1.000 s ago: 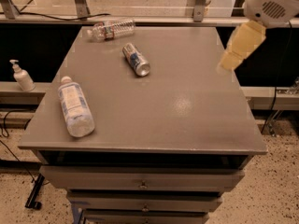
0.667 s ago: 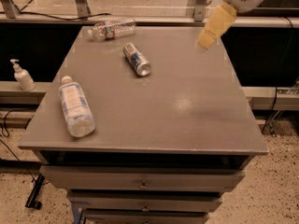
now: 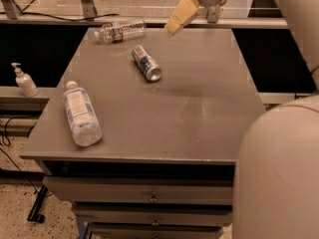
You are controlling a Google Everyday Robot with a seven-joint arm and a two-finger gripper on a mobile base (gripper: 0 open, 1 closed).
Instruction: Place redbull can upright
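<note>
Grey is the colour of the big table (image 3: pixel 199 108) that fills the middle of the picture. Its top is flat and smooth. Under the top, at the bottom of the frame, are grey drawers (image 3: pixel 149 195) with small knobs.

A pale, round part of the robot's body (image 3: pixel 279 183) sits in the lower right corner, in front of the table. Another pale part of the arm (image 3: pixel 299 14) runs down the upper right edge.

On the left side of the table lies a big clear bottle (image 3: pixel 80 114) with a white label and a white cap (the cap points to the back). At the back edge, in the upper left, lies a smaller clear bottle (image 3: pixel 119 31), also on its side.

The redbull can (image 3: pixel 146 63) lies on its side in the upper middle of the table, near the smaller bottle but not touching it. Its shiny silver end points to the lower right. It is blue and silver.

The gripper (image 3: pixel 175 23) is at the top of the frame, up and to the right of the can. It is tan, tilts down to the left, and hangs over the back of the table, apart from the can. It holds nothing that I can see, and I cannot tell if it is wide or narrow.

Off the table, at the left edge, a little white pump bottle (image 3: pixel 24 80) stands upright on a low ledge.
</note>
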